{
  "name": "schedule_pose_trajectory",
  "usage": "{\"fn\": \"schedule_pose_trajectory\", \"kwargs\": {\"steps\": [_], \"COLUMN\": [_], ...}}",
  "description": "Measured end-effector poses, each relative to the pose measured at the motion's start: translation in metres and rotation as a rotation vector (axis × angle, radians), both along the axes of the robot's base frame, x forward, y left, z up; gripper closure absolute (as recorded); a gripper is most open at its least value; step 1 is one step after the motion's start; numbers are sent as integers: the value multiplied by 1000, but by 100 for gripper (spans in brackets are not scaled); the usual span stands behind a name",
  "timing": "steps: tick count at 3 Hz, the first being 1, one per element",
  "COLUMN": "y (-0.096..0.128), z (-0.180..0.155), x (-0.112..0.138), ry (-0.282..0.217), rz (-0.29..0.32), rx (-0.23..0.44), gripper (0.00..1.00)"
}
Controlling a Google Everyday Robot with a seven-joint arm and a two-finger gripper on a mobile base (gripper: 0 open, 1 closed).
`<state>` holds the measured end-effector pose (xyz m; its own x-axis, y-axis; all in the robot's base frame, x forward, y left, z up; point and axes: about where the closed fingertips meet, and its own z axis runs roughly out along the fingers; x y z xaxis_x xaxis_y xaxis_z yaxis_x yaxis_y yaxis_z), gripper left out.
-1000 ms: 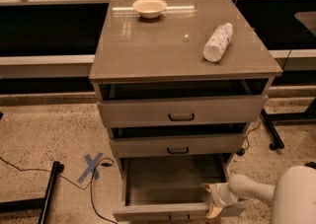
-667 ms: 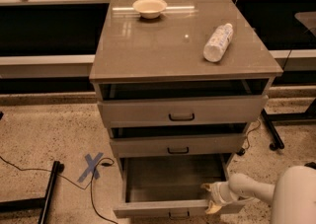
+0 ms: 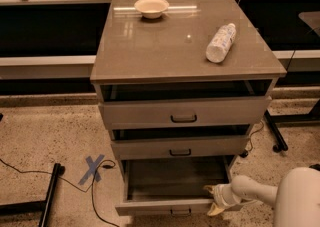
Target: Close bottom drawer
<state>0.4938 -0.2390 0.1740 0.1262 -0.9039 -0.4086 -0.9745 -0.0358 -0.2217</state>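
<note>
Camera view puts the bottom drawer [image 3: 160, 205] at the foot of the cabinet [image 3: 165, 46], pulled well out from the cabinet's face so its grey tray lies open below the middle drawer [image 3: 145, 148]. The gripper [image 3: 213, 200] sits at the cabinet's lower right, by the right end of that drawer's front, with its two tips apart, one seemingly behind the front lip and one ahead of it. Since the contact is off-centre, the push should probably run straight back into the cabinet, slow and level, to keep the drawer from skewing on its runners.
</note>
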Motion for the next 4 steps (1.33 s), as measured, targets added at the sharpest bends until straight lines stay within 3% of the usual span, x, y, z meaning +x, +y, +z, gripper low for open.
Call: {"fn": "schedule_pose_trajectory", "kwargs": {"steps": [2,3,4], "y": [23,26,28], "z": [27,55,74], "x": [79,85,57], "ry": [-88,-124,-110], "rz": [-17,-18,-18], "rx": [23,21,18], "gripper": [0,0,0]}}
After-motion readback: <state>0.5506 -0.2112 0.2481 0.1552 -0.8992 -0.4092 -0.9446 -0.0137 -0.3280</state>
